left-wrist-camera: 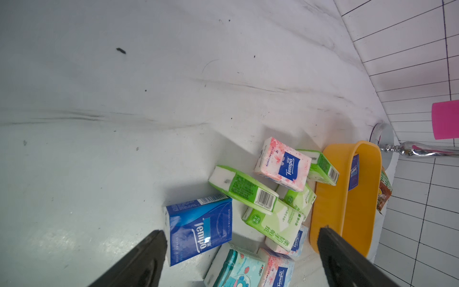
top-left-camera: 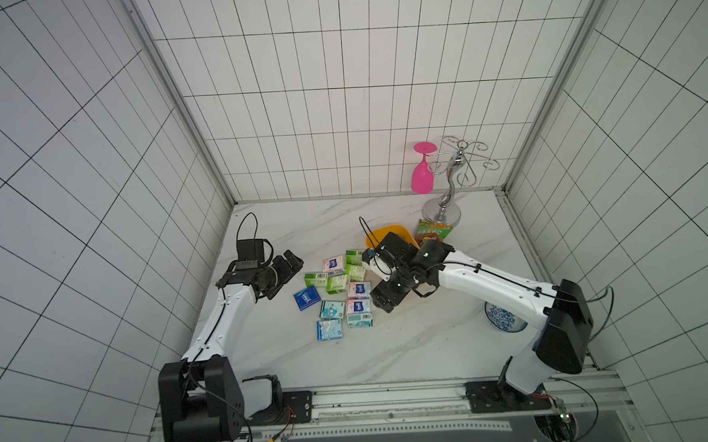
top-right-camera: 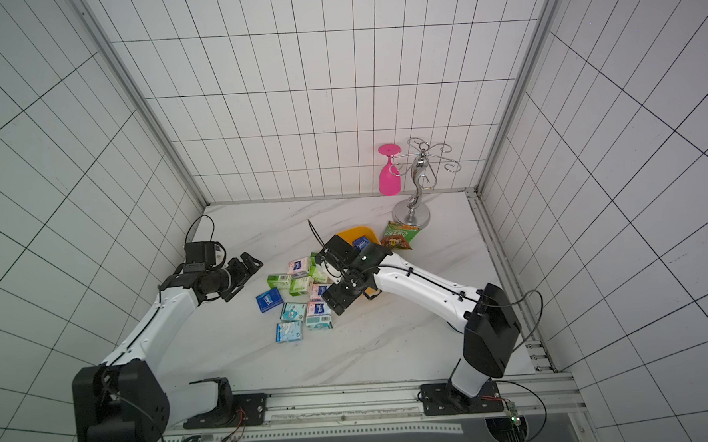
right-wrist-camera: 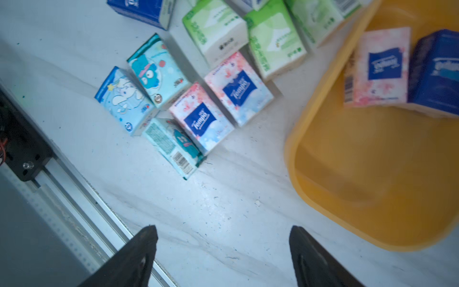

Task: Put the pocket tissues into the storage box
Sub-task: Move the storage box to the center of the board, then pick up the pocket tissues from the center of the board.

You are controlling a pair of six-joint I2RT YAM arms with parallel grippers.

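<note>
Top views: Two robot arms flank a cluster of pocket tissues [top-left-camera: 339, 291] on a marble table [top-left-camera: 413, 352]; the storage box [top-left-camera: 390, 231] lies just beyond the cluster, largely hidden under the right arm. Eleven packets show on the table here – four green, three pink-white, three teal or light blue and one dark blue, by my count. A snack bag [top-right-camera: 399, 236], a metal rack [top-left-camera: 447, 200] with one pink glass [top-left-camera: 420, 177] and a patterned bowl [top-left-camera: 505, 318] stand clear of the work.

Left wrist view: The left gripper [left-wrist-camera: 243, 246] hangs near the dark blue packet [left-wrist-camera: 198, 228], jaws spread wide and holding nothing – seemingly waiting its turn. One blue packet [left-wrist-camera: 354, 174] leans against the box's far wall.

Right wrist view: The right gripper [right-wrist-camera: 223, 248] hovers above bare table between the box's near corner [right-wrist-camera: 305, 174] and the cluster, jaws well apart and empty. Two packets lie inside the box, one pink-white [right-wrist-camera: 380, 67] and one dark blue [right-wrist-camera: 437, 72], touching – probably dropped from above, which would explain their loose angles.

Progress: Two in and about eleven left – an early stage, by this evidence.
</note>
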